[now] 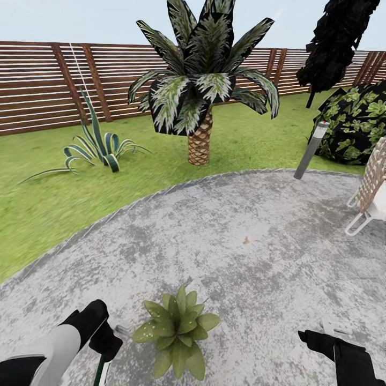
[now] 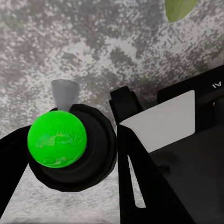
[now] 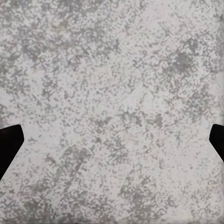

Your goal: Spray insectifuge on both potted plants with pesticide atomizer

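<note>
On the grey paved patio [image 1: 257, 230] a potted plant [image 1: 177, 332] with broad light-green leaves stands close in front of me, between my two arms. My left gripper [image 1: 110, 336] is just left of it, shut on the pesticide atomizer [image 1: 102, 370]. In the left wrist view the atomizer [image 2: 70, 149] shows a dark round head with a bright green dot and a grey nozzle cone [image 2: 65, 92], with the black fingers [image 2: 128, 116] against its sides. A leaf tip [image 2: 179, 8] shows beyond the nozzle. My right gripper [image 1: 320, 338] hangs open over bare paving, right of the plant.
A palm [image 1: 201, 96] stands on the lawn beyond the patio, with a striped spiky plant [image 1: 96, 147] to its left. At the right are a grey bollard lamp [image 1: 311, 150], a dark bush [image 1: 359, 126] and a white chair [image 1: 370, 198]. A brown slatted fence [image 1: 43, 86] closes the back.
</note>
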